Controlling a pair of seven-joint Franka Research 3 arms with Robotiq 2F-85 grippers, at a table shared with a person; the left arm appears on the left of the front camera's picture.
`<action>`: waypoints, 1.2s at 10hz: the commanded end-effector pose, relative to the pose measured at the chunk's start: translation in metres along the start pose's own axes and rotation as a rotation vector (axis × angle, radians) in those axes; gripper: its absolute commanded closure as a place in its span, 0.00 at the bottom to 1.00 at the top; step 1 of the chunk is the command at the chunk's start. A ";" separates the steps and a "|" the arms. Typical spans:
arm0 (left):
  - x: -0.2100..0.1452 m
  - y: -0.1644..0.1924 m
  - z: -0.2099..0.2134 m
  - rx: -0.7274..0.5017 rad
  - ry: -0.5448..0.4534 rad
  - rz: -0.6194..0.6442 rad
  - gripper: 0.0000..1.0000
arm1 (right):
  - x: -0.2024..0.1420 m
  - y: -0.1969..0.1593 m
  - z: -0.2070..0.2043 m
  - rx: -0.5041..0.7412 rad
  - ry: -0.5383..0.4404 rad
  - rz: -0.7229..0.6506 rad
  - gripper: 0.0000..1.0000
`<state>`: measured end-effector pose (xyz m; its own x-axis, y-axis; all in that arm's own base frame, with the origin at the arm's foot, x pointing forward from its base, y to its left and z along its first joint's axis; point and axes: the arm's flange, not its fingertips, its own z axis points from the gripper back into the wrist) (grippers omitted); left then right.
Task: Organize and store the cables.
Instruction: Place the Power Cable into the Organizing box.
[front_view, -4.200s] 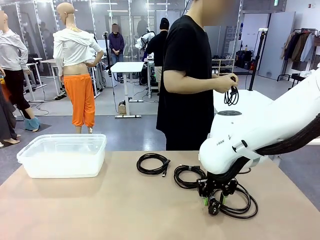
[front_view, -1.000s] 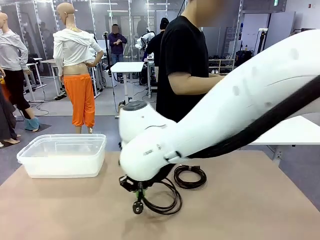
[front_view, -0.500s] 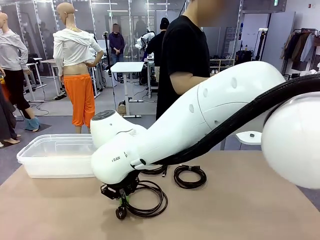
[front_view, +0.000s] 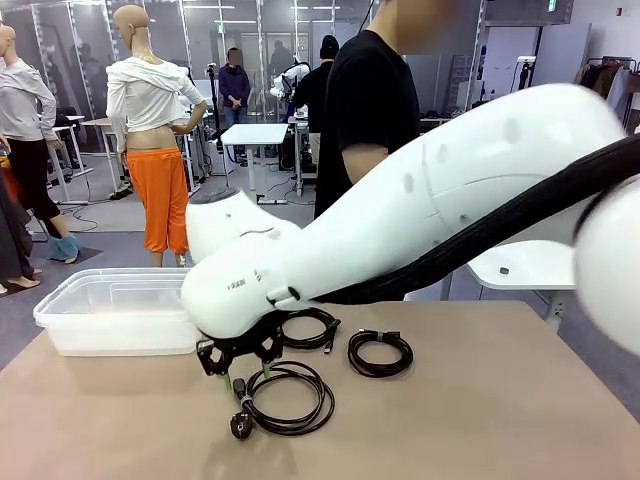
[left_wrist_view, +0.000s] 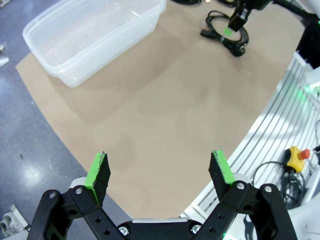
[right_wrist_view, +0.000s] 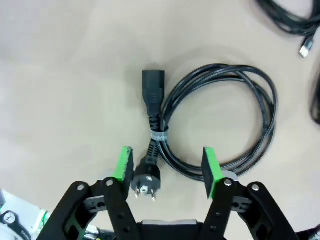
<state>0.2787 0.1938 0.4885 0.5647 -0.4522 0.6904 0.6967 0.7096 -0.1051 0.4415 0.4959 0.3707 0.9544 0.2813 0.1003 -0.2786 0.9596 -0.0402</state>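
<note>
Power cable (right_wrist_view: 220, 72), wound in a loose round coil, lies flat on the table (front_view: 500, 420) just beside the clear bin (front_view: 120, 335), off the bin's near corner and outside it. The right claw (right_wrist_view: 167, 160) hangs directly over it with its green pads apart and nothing between them, the pronged plug (right_wrist_view: 145, 182) just under its left pad. The left claw (left_wrist_view: 161, 160) is wide apart too, empty, high over the table on the robot's side of the bin.

The coil looks one short hop from stored, but the right claw has just set it down and let go; the next step is to leave it on the table and go to another coil. The best bite for any later pick seems to be at the small grey band (right_wrist_view: 159, 135), where the strands bunch into one firm stem; pinching a single loop would likely let the ring sag open. The heavy ends would dangle, so any later lift should go high enough for them to pass the rim before the claw opens over the bin's middle.

The cord is smooth, matte black rubber, springy enough to hold its ring. Its plug is round and chunky; the connector (right_wrist_view: 153, 90) is a blocky rectangle. The bin is thin translucent plastic with rounded corners and a rolled lip. A second coil (front_view: 318, 316) and a third coil (front_view: 380, 371), tighter and smaller, wait farther from the bin, on the same dull tan tabletop.
</note>
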 end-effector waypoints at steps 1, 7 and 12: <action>-0.002 0.000 0.002 -0.011 0.000 -0.015 0.00 | -0.022 -0.056 0.022 0.077 -0.055 0.092 0.00; -0.002 0.000 0.002 -0.011 0.000 -0.015 0.00 | -0.073 -0.216 0.070 0.381 -0.233 0.286 0.00; 0.106 -0.083 -0.052 -0.122 0.138 -0.112 0.00 | -0.147 -0.321 0.075 0.494 -0.336 0.413 0.00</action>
<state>0.3003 0.0844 0.5197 0.5197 -0.5721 0.6346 0.7899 0.6047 -0.1017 0.3967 0.1657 0.4495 0.7214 0.5187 0.4588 -0.6778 0.6646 0.3145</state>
